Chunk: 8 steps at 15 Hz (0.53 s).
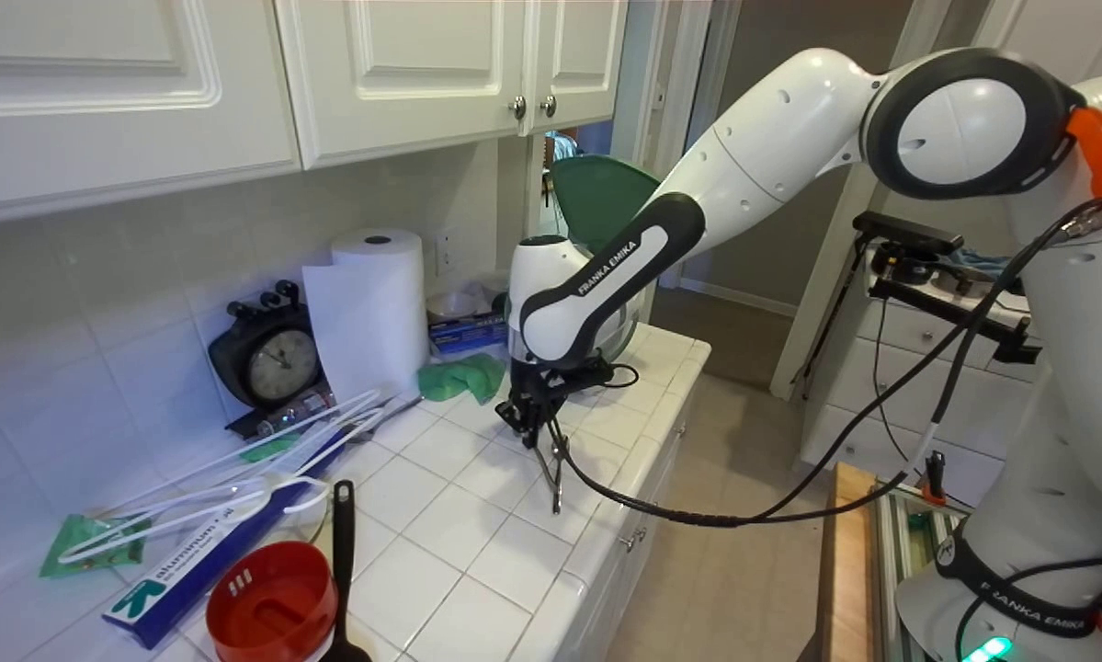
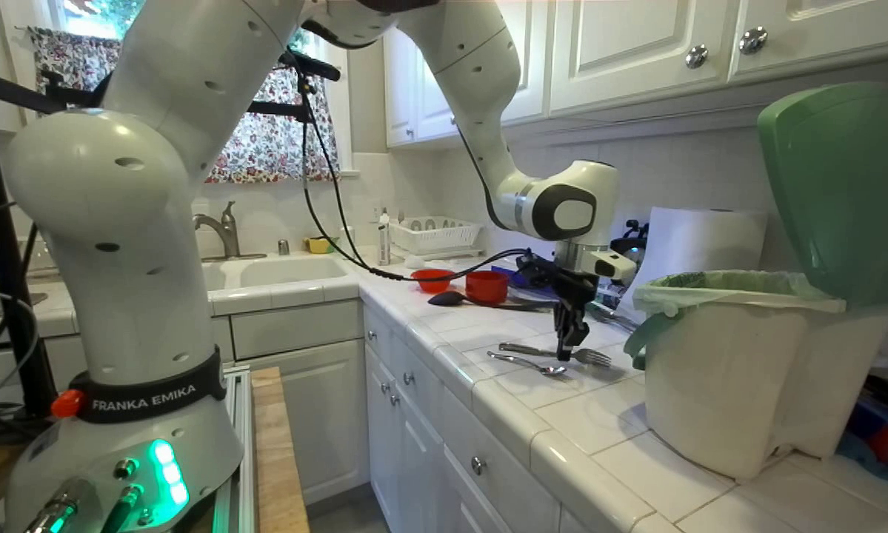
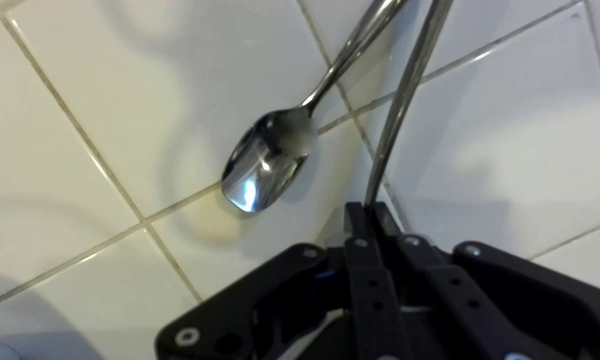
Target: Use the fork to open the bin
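Observation:
The silver fork (image 2: 590, 357) has its tines towards the bin in an exterior view. My gripper (image 2: 564, 354) points down and is shut on the fork. In the wrist view the fork's handle (image 3: 405, 100) runs up and away from between the fingertips (image 3: 371, 209); its tines are hidden there. The fork is at or just above the counter; I cannot tell which. The white bin (image 2: 740, 385) stands on the counter beyond the tines, apart from the gripper. Its green lid (image 2: 843, 192) is raised, and a pale green liner shows at the rim. The lid (image 1: 596, 198) also shows behind the arm.
A spoon (image 3: 264, 160) lies close beside the fork. A paper towel roll (image 1: 380, 303), a green cloth (image 1: 461, 377), hangers (image 1: 238, 487), a foil box (image 1: 229, 552), a red cup (image 1: 272, 598) and a black utensil (image 1: 342, 552) are along the counter. Cabinets (image 1: 403, 74) hang above.

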{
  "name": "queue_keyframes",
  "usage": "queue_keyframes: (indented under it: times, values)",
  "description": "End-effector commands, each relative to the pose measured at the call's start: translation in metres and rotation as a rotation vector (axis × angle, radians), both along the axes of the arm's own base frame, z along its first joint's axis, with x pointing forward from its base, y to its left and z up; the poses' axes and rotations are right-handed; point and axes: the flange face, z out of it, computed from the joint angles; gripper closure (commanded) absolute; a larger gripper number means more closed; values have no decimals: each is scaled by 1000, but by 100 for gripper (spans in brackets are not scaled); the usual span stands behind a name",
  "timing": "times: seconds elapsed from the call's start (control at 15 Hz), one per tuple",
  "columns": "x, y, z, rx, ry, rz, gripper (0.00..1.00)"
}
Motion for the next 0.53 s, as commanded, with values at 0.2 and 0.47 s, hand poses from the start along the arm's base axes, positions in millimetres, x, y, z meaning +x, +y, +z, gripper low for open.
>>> queue_keyframes:
  times: [0.2, 0.47]
  values:
    - [10, -3, -14, 7, 42, 8, 97]
    - [12, -3, -14, 0, 46, 9, 69]
